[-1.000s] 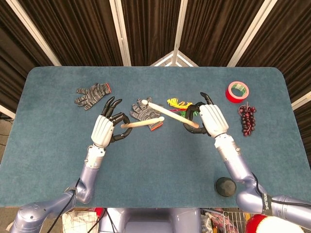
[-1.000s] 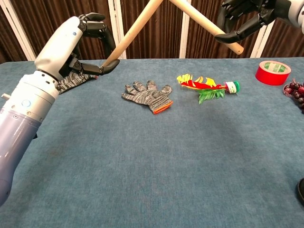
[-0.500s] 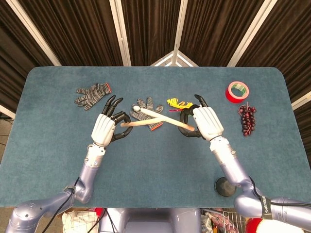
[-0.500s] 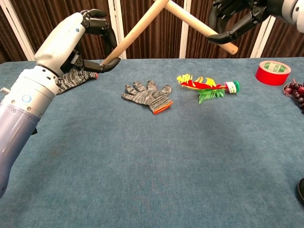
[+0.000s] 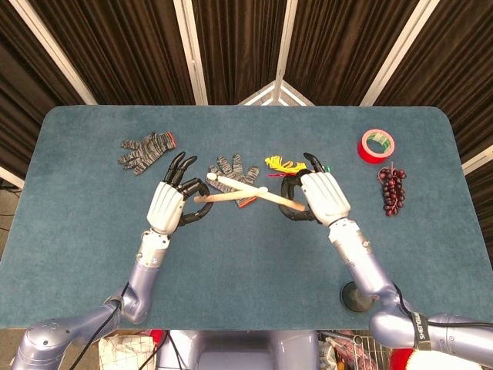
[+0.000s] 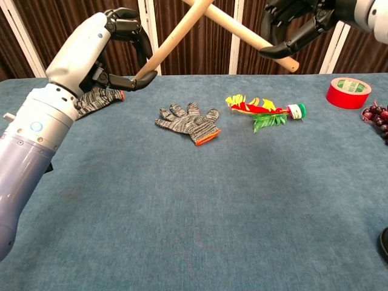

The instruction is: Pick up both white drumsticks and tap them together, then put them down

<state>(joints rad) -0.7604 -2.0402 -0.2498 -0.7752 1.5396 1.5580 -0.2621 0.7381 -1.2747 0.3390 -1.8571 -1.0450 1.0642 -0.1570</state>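
Two pale drumsticks are held in the air above the blue table (image 5: 246,254), crossed over each other. My left hand (image 5: 171,202) grips the butt of one drumstick (image 5: 229,196), which points right in the head view. My right hand (image 5: 317,194) grips the other drumstick (image 5: 245,186), whose round tip points left. They cross near the middle (image 5: 260,193) and appear to touch. In the chest view the left hand (image 6: 100,51) holds its drumstick (image 6: 176,36) slanting up to the right, and the right hand (image 6: 303,21) holds its drumstick (image 6: 245,33) slanting up to the left.
A grey glove (image 5: 231,169) lies under the sticks and another grey glove (image 5: 146,150) lies at the far left. A red-yellow-green toy (image 6: 264,112), a red tape roll (image 5: 376,145), dark grapes (image 5: 393,189) and a black disc (image 5: 353,294) lie on the right side.
The right hand has moved left and the left hand slightly right, bringing the drumsticks closer until they cross further along their shafts.
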